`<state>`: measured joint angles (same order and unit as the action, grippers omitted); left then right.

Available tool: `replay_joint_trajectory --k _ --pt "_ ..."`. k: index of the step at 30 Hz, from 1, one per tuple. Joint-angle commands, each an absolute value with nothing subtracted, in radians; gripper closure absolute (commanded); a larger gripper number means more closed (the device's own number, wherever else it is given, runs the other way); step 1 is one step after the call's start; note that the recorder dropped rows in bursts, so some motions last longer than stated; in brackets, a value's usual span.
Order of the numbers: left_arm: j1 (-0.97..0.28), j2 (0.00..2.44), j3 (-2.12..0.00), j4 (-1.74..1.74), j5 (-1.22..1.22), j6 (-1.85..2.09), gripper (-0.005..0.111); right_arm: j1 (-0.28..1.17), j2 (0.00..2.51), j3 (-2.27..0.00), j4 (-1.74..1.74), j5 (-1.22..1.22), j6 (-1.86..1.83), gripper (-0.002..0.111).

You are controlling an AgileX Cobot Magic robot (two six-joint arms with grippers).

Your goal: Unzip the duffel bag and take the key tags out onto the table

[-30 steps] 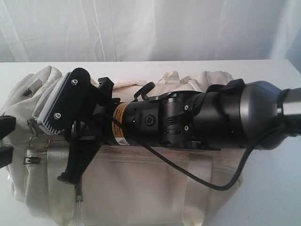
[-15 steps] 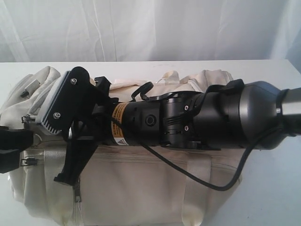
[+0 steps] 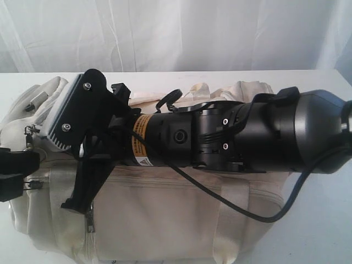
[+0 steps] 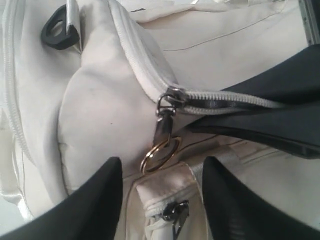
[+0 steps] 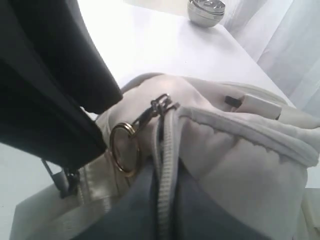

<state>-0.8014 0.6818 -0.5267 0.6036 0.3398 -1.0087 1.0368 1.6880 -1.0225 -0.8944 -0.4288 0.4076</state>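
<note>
The white counter carries the cream duffel bag, which lies lengthwise with its curved zipper facing up for access. The right arm reaches across the bag's top to its left end. There the right gripper bears down beside the zipper, probably to steady the fabric; its jaws are together. The left gripper hovers at that end with jaws apart, flanking the gold ring pull. A slit of grey lining shows. The key tags are unseen, presumably inside.
</note>
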Motion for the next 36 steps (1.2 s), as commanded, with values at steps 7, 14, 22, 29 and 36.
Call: replay_joint_trajectory --k 7,14,22,29,36 --pt "-0.799 0.677 -0.531 0.781 0.369 -1.265 0.054 1.035 1.658 -1.025 -0.869 -0.494 0.417 0.108" --pt "-0.799 0.677 -0.531 0.727 0.326 -1.309 0.054 1.035 1.658 -1.025 -0.869 -0.496 0.424 0.108" --pt "-0.799 0.677 -0.519 0.679 0.327 -1.309 0.054 1.035 1.658 -1.025 -0.869 -0.496 0.424 0.108" --pt "-0.799 0.721 -0.486 0.689 0.265 -1.326 0.054 1.035 1.658 -1.025 -0.869 -0.496 0.426 0.108" --pt "-0.799 0.757 -0.486 0.779 0.253 -1.372 0.054 1.035 1.658 -1.025 -0.869 -0.499 0.43 0.108"
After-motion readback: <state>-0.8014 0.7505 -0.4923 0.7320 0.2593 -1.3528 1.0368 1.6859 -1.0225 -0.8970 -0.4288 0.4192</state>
